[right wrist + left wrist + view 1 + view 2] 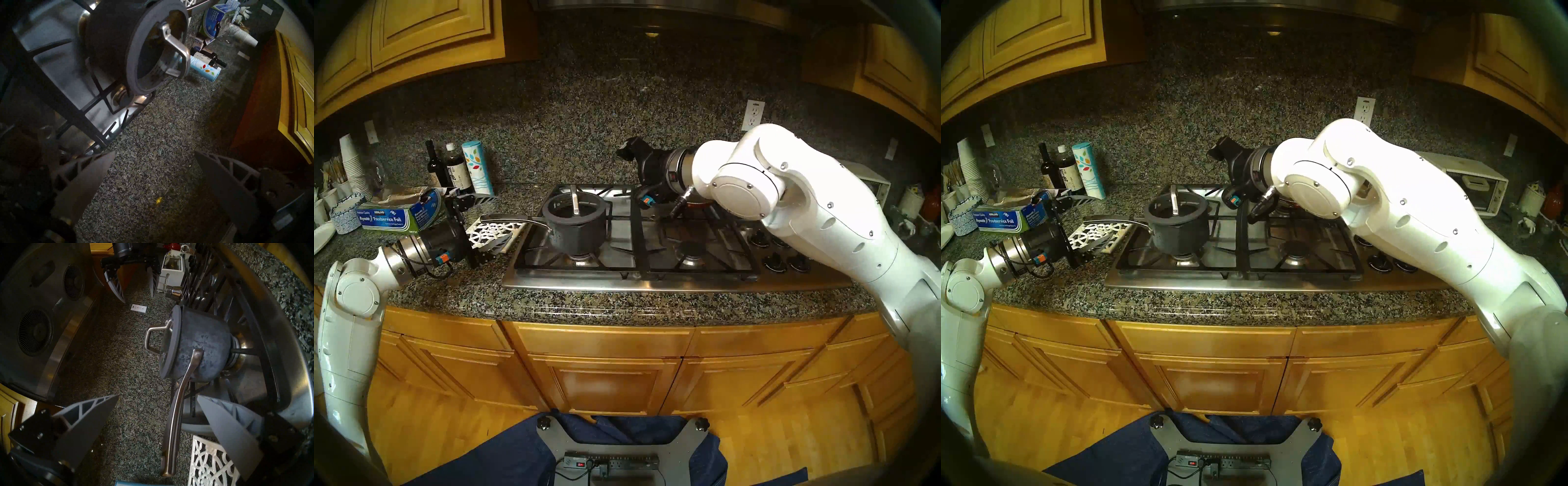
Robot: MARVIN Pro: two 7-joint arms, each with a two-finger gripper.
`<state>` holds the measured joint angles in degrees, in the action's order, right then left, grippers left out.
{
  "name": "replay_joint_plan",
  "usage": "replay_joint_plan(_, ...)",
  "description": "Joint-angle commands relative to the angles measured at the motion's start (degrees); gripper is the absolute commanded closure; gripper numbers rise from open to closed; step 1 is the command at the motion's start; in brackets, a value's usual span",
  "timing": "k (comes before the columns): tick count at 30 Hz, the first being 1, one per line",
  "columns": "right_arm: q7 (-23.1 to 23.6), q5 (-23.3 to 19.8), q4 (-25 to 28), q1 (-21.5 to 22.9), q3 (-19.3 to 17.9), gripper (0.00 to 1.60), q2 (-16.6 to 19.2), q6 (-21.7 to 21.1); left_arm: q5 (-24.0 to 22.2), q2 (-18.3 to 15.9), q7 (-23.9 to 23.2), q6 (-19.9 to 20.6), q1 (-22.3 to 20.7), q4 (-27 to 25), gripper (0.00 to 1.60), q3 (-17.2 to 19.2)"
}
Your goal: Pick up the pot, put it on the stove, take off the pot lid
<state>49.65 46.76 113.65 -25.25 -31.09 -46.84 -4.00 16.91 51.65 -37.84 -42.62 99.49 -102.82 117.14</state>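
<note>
The dark-grey pot (577, 230) stands on the front-left burner of the steel stove (653, 282), its long silver handle (507, 220) pointing left over the counter. The pot lid (553, 211) sits on it, loop handle (574, 200) upright. My left gripper (485, 224) is open, its jaws spread wide either side of the handle's end without gripping it; the left wrist view shows this gripper (158, 396), the handle (176, 412) and the pot (203, 344). My right gripper (624, 152) is open and empty, raised over the stove's back, right of the pot (108, 42).
A white lattice trivet (490, 234) lies under the left gripper. A foil box (398, 213), bottles (438, 166) and a patterned canister (477, 169) stand behind it. Black knobs (782, 258) sit at the stove's right. A white toaster oven (1470, 183) stands far right.
</note>
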Motion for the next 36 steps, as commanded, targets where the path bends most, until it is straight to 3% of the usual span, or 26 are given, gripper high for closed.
replay_joint_plan(1,-1.9,0.9,-0.4,2.0,-1.1,0.00,-3.2,-0.3,-1.0,-0.3,0.6,0.2,-1.2,-1.0,0.00,1.2)
replay_joint_plan(21,-3.6,1.4,-2.8,2.1,0.1,0.00,-8.5,0.1,-1.0,-0.3,0.6,0.2,-1.2,-1.0,0.00,1.2)
replay_joint_plan(36,-5.2,1.5,-5.4,1.9,1.3,0.00,-10.5,1.3,-1.1,-0.3,0.5,0.2,-1.2,-1.0,0.00,1.2)
